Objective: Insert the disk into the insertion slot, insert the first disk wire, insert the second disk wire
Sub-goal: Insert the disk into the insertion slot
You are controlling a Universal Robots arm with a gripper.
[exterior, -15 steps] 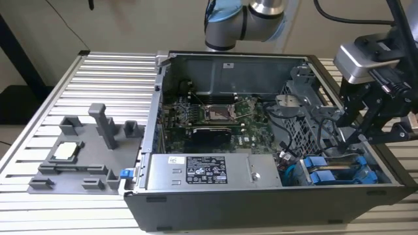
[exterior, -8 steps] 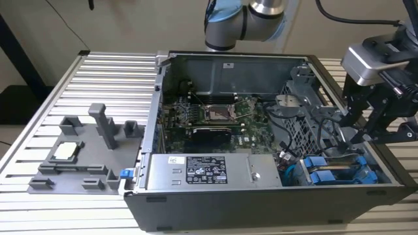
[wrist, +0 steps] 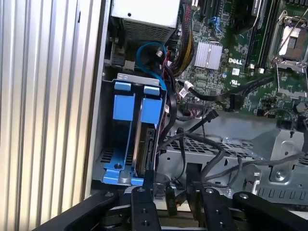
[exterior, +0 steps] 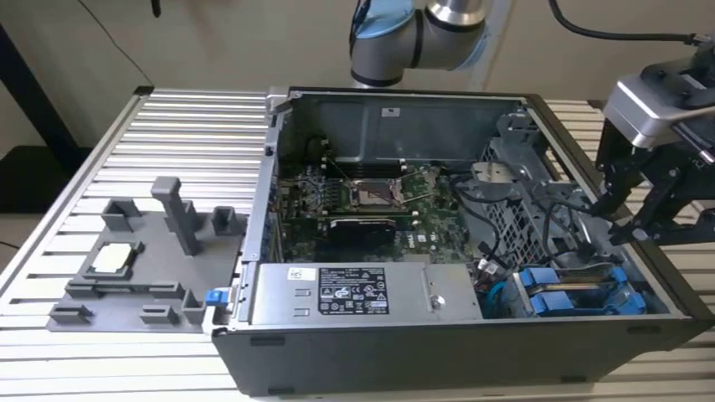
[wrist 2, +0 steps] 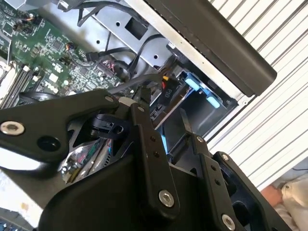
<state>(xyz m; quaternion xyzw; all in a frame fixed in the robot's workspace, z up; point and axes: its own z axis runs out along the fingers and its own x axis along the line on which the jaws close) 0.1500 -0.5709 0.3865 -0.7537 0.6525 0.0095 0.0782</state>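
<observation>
Two blue carriers (wrist: 124,103) stand side by side in the grey slot (wrist: 107,120), at the lower corner of the open case (exterior: 447,352) toward the exterior view's right. The disk (wrist: 144,144) sits on edge in one carrier. The gripper (wrist: 171,173) hovers just above, fingers spread, touching nothing. Black wires (wrist: 169,115) lie loose beside the slot.

The arm (exterior: 419,33) is silver-grey with pale blue joint caps. Its claw (wrist: 170,180) is black, angular, studded with silver screws.
</observation>
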